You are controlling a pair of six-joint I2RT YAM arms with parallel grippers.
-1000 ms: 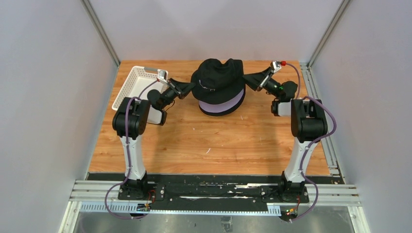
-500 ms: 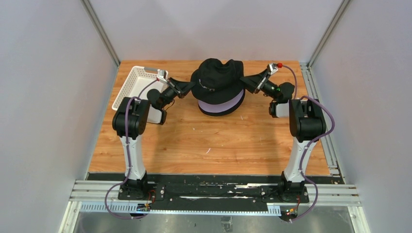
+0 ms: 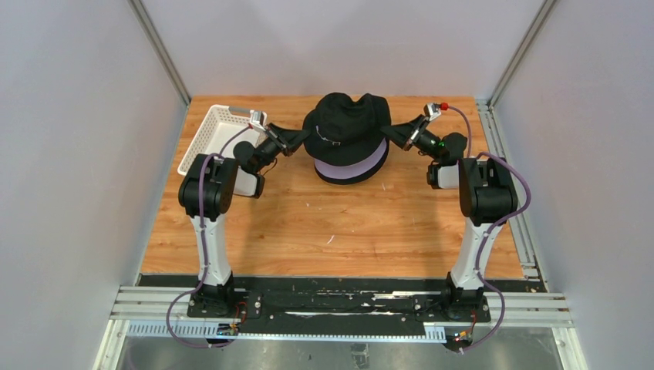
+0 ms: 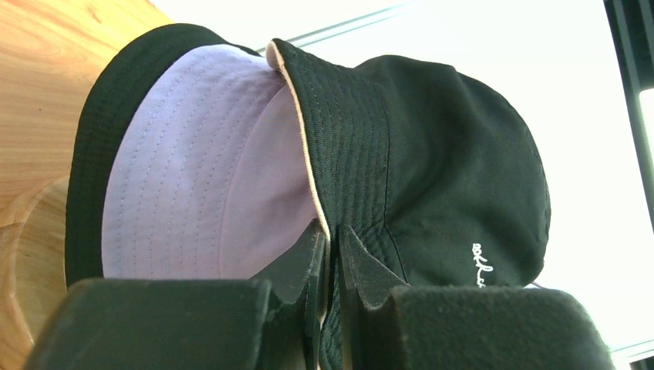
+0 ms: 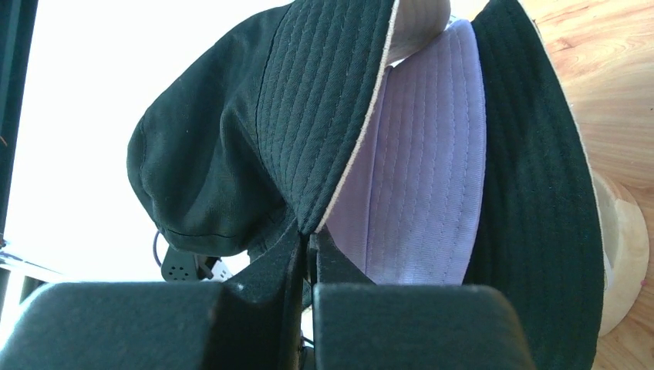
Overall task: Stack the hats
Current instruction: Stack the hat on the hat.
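Note:
A black hat [image 3: 345, 119] tops the pile of hats at the back middle of the table, over a lavender hat [image 3: 351, 167] and another black brim [image 3: 339, 179] below. My left gripper [image 3: 306, 139] is shut on the left side of the top hat's brim. In the left wrist view its jaws [image 4: 332, 239] pinch that brim, black hat [image 4: 455, 169] on the right and lavender hat [image 4: 200, 169] on the left. My right gripper [image 3: 385, 132] is shut on the brim's right side. The right wrist view shows those jaws [image 5: 310, 239] pressed on the brim edge of the black hat [image 5: 231, 146], beside the lavender hat [image 5: 432, 169].
A wooden stand [image 5: 625, 254] carries the pile; its base also shows in the left wrist view [image 4: 31, 254]. A white lattice basket [image 3: 212, 139] lies at the back left, just behind my left arm. Grey walls enclose the table on three sides.
My right gripper has moved in toward the pile and shut on the top black hat's brim. The left gripper has kept its grip and place.

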